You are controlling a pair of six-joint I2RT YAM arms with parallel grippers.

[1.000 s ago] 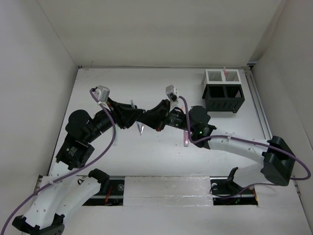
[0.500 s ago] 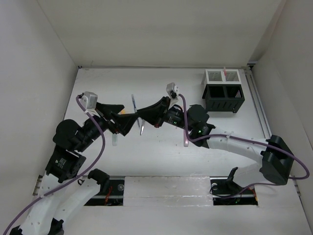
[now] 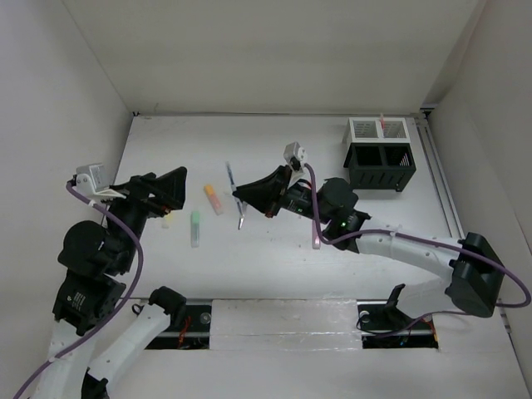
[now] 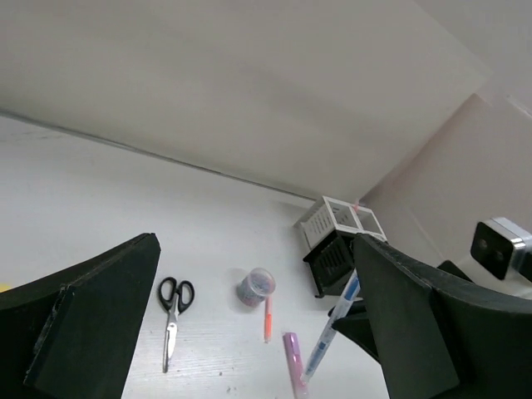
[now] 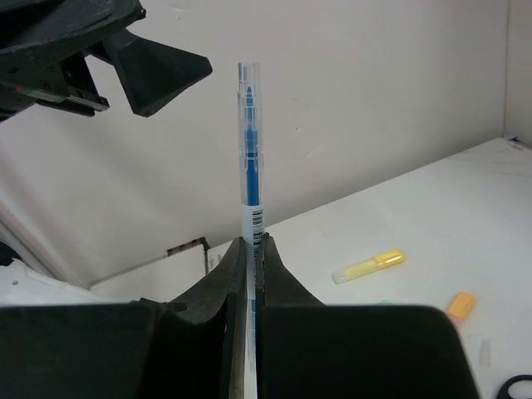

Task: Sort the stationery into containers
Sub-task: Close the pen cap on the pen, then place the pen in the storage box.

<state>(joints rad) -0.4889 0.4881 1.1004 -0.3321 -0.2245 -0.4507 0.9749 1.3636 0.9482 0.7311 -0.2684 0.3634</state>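
**Clamped tight on a clear-barrelled blue plastic pen**

Gripped near its middle in the right gripper, jaws pressed together, above the middle of the desk. Lying below and to the left: black-handled scissors, an orange highlighter, a green highlighter, a yellow highlighter. Spread wide and empty near the left edge: the left gripper. Tucked in the far right corner, past the right arm's own bulk: a black mesh organiser joined to a white mesh box.

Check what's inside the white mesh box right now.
In the white mesh box, one thin red pen stands near the middle divider. The compartment floors are too small here to tell whether anything else lies inside.
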